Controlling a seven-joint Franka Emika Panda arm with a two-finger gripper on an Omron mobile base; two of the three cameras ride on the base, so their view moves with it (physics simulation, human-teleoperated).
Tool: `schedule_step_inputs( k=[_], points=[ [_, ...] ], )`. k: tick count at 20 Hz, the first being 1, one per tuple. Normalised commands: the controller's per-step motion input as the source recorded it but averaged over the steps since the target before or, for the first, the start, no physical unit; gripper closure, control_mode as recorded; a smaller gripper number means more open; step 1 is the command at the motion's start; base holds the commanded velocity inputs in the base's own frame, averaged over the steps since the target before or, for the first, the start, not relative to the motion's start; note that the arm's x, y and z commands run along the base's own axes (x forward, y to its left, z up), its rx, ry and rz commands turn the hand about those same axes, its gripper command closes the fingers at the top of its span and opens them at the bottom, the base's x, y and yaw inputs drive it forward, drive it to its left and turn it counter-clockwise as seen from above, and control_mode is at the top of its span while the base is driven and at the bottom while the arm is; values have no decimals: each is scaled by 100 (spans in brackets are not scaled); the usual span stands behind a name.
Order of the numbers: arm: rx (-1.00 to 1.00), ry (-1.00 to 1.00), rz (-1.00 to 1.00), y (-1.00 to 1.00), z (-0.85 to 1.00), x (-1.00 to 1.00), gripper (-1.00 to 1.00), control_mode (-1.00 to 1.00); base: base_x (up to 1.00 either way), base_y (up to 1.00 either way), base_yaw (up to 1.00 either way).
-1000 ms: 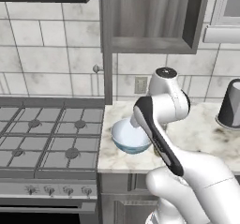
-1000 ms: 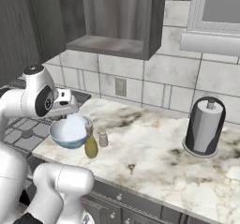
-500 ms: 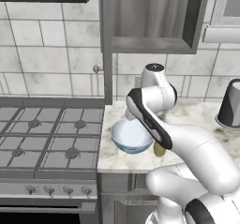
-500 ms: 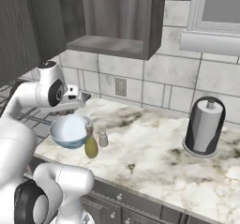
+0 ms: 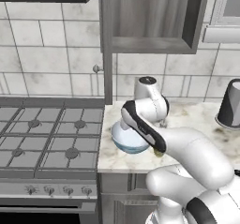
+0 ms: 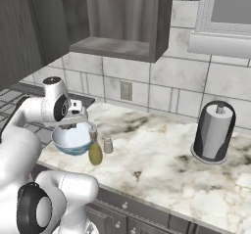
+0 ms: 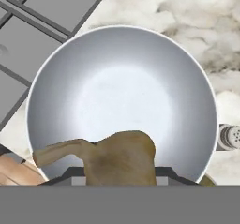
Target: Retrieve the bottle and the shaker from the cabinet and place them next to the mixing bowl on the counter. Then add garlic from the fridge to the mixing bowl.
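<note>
Garlic (image 7: 121, 158) is brown and lumpy with a thin stem poking out one side; it hangs over the round silver mixing bowl (image 7: 122, 101), pinched in the gripper (image 7: 119, 174); the bowl sits on the counter (image 6: 162, 154) by the stove (image 5: 47, 138). Shaker (image 6: 108, 145) and yellow bottle (image 6: 95, 152) stand beside the bowl; since a second ago the arm has dipped slightly lower over the bowl

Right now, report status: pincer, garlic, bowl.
Pincer shut on garlic, poised over mixing bowl. Bowl interior bare. Bottle and shaker standing beside bowl on counter. Nothing between garlic and bowl.
</note>
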Motion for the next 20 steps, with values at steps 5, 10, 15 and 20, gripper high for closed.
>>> schedule_step_inputs(
  k=[5,10,15,20],
  points=[
    [0,3,0,12,-18,4,100,-100,0,0,0],
    [0,8,0,4,-21,21,100,-100,0,0,0],
    [0,5,0,0,-12,24,100,-100,0,0,0],
    [0,1,1,0,-16,27,100,-100,0,0,0]
  ],
)
